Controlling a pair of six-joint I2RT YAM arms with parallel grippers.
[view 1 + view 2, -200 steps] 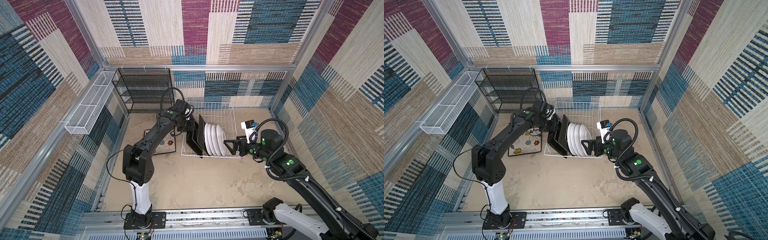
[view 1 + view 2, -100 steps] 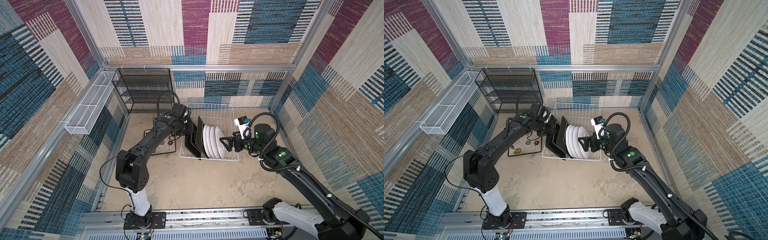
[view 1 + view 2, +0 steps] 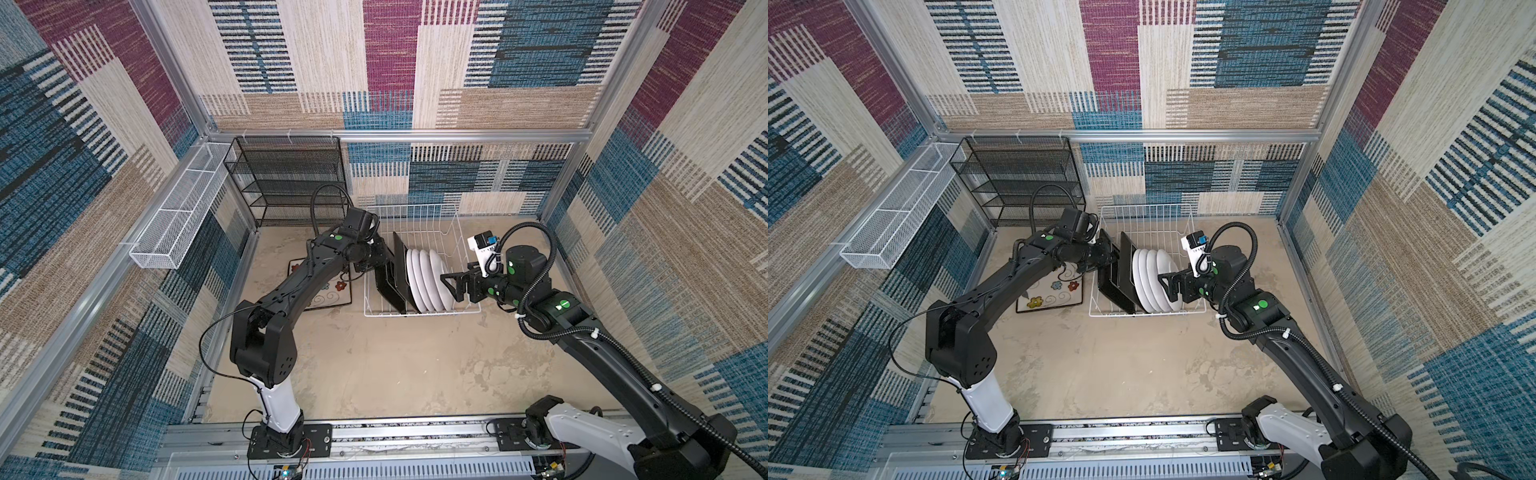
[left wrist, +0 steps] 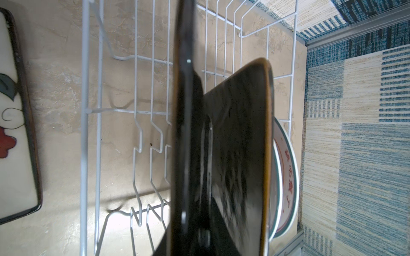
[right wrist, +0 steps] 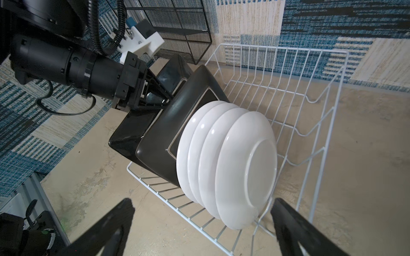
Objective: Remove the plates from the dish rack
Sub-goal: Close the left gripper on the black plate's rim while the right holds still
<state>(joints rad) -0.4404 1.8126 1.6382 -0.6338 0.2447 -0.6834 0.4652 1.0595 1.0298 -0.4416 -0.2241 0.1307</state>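
The white wire dish rack point(image 3: 419, 313) point(image 3: 1142, 314) holds two black-backed square plates and several round white plates point(image 3: 432, 282) point(image 5: 244, 166) on edge. My left gripper point(image 3: 381, 266) point(image 5: 165, 99) is shut on the top edge of the end square plate point(image 3: 388, 286) point(image 4: 182, 133), which leans away from the second square plate point(image 3: 401, 270) point(image 4: 239, 144). My right gripper point(image 3: 451, 284) point(image 5: 202, 201) stands open just off the last round plate, touching nothing. Another square plate point(image 3: 332, 291) point(image 3: 1050, 291) lies face up, flowers showing, left of the rack.
A black mesh shelf unit point(image 3: 291, 183) stands at the back left, close behind the left arm. A long white mesh basket point(image 3: 178, 224) hangs on the left wall. The patterned back wall is just behind the rack. Bare sandy tabletop point(image 3: 395, 365) stretches in front of the rack.
The left gripper's jaws have closed in on the end square plate's edge. The right gripper has crept left toward the round plates, still wide open.
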